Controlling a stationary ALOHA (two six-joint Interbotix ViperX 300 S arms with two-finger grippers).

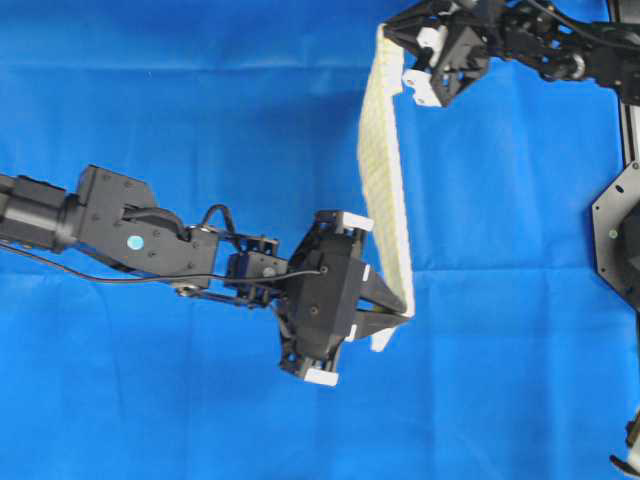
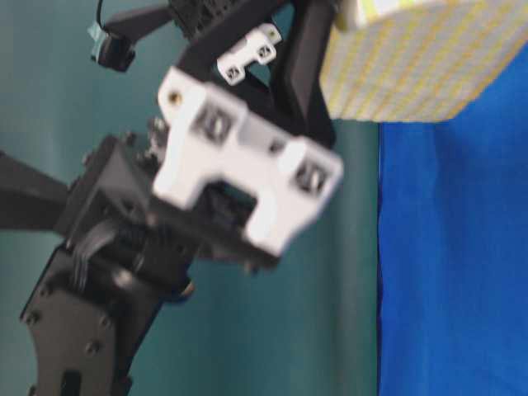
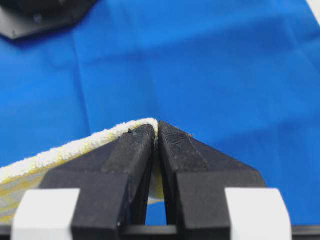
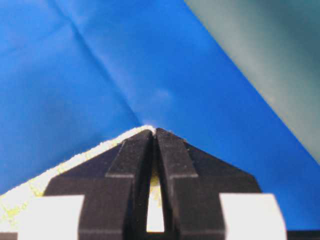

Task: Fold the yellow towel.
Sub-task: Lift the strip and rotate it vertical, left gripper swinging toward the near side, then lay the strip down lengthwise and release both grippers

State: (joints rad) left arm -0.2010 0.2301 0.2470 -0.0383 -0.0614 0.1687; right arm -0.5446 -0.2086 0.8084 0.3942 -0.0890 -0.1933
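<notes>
The yellow towel (image 1: pixel 385 170) is nubby woven cloth, the blue cloth (image 1: pixel 200 100) smooth and creased, the hand fingers (image 3: pixel 135 150) matt ridged black plastic.

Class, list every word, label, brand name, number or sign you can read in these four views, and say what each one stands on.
None: no view shows readable text.
The round light-blue sticker on the left arm is too small to tell whether it bears any mark.
The yellow towel, the blue cloth, the left gripper and the right gripper carry no lettering.
</notes>
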